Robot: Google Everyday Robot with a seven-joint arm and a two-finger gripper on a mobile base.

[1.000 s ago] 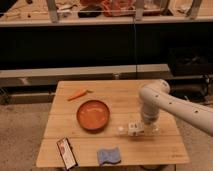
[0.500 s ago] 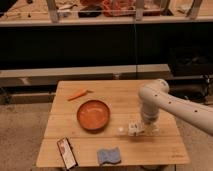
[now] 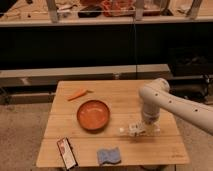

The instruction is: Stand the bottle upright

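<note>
The bottle [image 3: 131,129], small and whitish, is held by my gripper above the wooden table [image 3: 115,95], to the right of the bowl. Its cap end points left toward the bowl. My gripper [image 3: 146,127] comes down from the white arm [image 3: 165,100] and sits right at the bottle's right end, low over the tabletop. The arm's wrist hides that end of the bottle.
An orange bowl [image 3: 93,115] stands at the table's middle, with a carrot [image 3: 76,94] behind it to the left. A blue sponge [image 3: 108,156] and a pale packet with dark edges [image 3: 66,152] lie near the front edge. A dark shelf unit runs behind the table.
The gripper has stayed at the bottle's right end. The bottle's cap end has stayed where it was. The arm has barely moved.
</note>
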